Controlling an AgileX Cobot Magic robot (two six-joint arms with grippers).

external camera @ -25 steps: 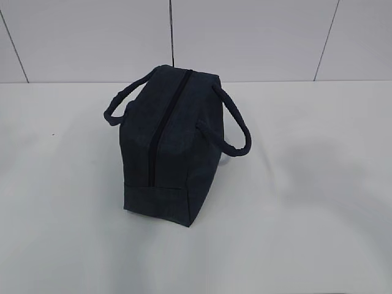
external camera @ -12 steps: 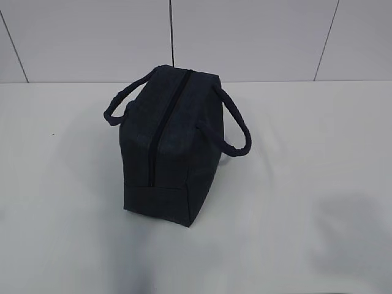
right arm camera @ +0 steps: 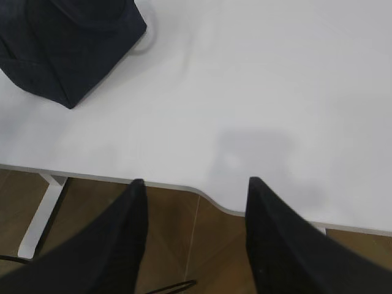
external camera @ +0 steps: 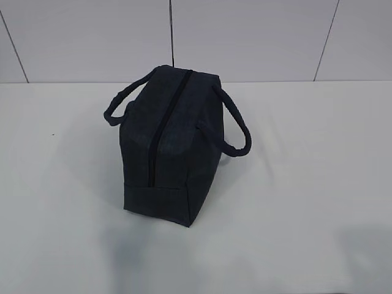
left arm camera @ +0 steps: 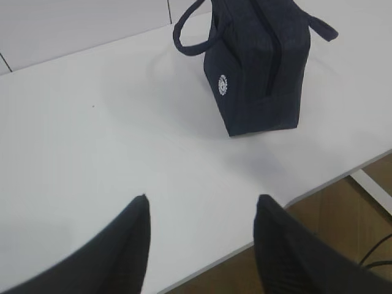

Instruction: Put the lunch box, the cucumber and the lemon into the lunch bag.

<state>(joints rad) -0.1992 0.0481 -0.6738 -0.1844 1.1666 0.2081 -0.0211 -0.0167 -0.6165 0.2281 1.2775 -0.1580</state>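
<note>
Standing lunch bag (external camera: 168, 147), zipped shut.

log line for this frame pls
lunch bag: upright on table, zipper shut | lunch box, cucumber, lemon: not in view | left gripper: open, empty | right gripper: open, empty

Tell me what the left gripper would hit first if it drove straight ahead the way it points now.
Likely the bare white table. The left gripper is open and angled down at it; the lunch bag sits farther off to the right, though depth is unclear.
</note>
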